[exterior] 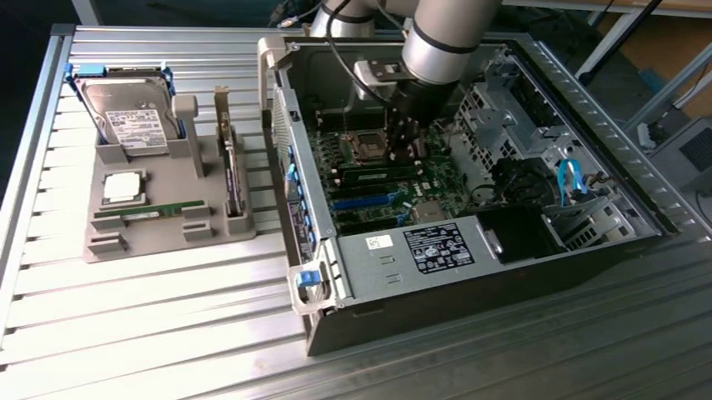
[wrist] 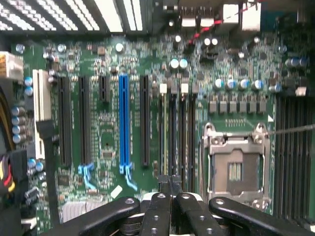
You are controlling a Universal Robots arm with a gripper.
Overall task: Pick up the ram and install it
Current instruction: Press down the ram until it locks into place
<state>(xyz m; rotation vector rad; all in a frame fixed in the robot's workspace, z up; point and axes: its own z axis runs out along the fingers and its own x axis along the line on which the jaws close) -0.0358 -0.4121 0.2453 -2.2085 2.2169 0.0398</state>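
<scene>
I'm keeping my black gripper [wrist: 171, 183], jaws clenched on nothing, over the green motherboard [wrist: 108, 132] (memory slots [wrist: 176, 132] just below).

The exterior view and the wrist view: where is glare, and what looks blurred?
Exterior view: strong glare on the slatted table at that view's left, the case interior darker. Wrist view: motherboard slightly soft, shut pincer dark, bright slats overexposed.

My arm [exterior: 439, 42] hides part of the motherboard [exterior: 389, 179]; the gripper [wrist: 170, 189] is cut off at the wrist view's edge.
</scene>
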